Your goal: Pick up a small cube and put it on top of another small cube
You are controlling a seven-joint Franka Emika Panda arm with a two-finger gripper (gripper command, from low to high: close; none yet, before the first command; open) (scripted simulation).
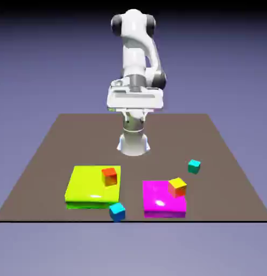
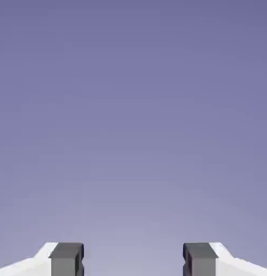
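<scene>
The small bright blue cube (image 1: 117, 212) sits at the table's near edge, beside the yellow-green slab (image 1: 93, 204); pick and placement both remain, the yellow-topped orange cube (image 1: 177, 188) bearing nothing. The two-finger gripper (image 2: 133, 260) is spread wide, apparently empty. Brown tabletop (image 1: 157, 129); plain blue-violet backdrop (image 1: 44, 59).

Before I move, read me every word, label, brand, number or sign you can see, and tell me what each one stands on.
There are none: no text, number or sign can be read in either view.
Robot arm: no marking shows.
Slabs, yellow-green and magenta: plain.
Cubes: plain-coloured, though any tiny print would be too small to read.
</scene>
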